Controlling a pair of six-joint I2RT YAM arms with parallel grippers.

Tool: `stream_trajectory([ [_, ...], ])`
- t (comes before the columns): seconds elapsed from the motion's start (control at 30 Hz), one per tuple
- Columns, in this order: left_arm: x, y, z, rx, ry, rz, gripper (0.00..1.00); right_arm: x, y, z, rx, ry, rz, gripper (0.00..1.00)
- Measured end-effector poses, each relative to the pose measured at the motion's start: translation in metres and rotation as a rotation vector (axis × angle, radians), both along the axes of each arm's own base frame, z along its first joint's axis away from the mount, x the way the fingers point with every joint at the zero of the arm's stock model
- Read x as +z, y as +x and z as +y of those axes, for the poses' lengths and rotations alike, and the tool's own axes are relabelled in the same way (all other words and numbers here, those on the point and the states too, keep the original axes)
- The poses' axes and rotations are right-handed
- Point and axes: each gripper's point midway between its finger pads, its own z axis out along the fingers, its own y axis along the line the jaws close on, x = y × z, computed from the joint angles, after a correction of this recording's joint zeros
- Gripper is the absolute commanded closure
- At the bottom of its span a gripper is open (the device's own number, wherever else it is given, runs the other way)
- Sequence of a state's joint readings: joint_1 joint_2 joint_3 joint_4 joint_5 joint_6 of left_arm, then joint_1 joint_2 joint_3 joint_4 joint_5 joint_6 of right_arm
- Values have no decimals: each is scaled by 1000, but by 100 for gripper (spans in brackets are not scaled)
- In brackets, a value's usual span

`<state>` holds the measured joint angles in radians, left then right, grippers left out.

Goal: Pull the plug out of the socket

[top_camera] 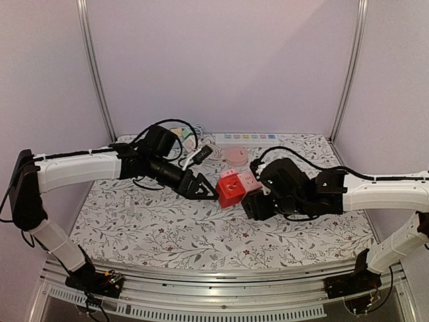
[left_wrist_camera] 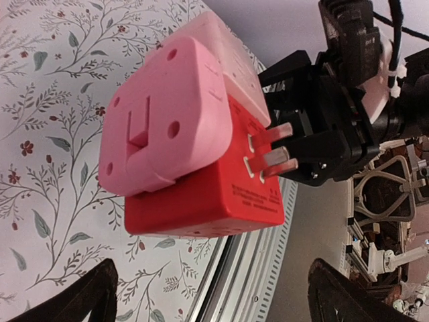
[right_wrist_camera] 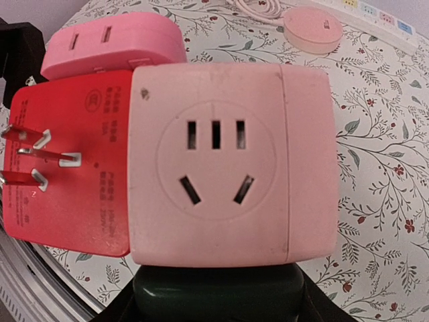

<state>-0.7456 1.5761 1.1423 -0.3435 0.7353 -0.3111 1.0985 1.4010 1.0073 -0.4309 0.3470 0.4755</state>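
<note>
A red cube socket is held up over mid-table with its three metal prongs bare in the right wrist view. A pink adapter and a pale pink socket cube are attached to it. My left gripper is open just left of the red cube. In its wrist view its gripper is spread wide below the red cube, touching nothing. A dark green plug sits against the pale pink cube. My right gripper flanks and holds that plug.
A white power strip lies along the back wall. A round pink disc with a white cable lies behind the cubes. Pale plugs and a light cable lie at the back left. The table's metal front rail is near.
</note>
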Motion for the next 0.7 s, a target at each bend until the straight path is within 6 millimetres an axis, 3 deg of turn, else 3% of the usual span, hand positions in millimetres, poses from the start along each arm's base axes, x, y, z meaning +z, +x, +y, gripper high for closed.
stream_trajectory([
  [0.23,8,-4,-8,-26,-53,10,2,9,-3,12,34,33,-31,56],
  [0.53,-3,-10,-17,-57,-69,74,4,28,0,24,47,82,-67,56],
  [0.7,-2,-11,-20,-62,-86,90,4,26,-2,29,60,77,-76,56],
])
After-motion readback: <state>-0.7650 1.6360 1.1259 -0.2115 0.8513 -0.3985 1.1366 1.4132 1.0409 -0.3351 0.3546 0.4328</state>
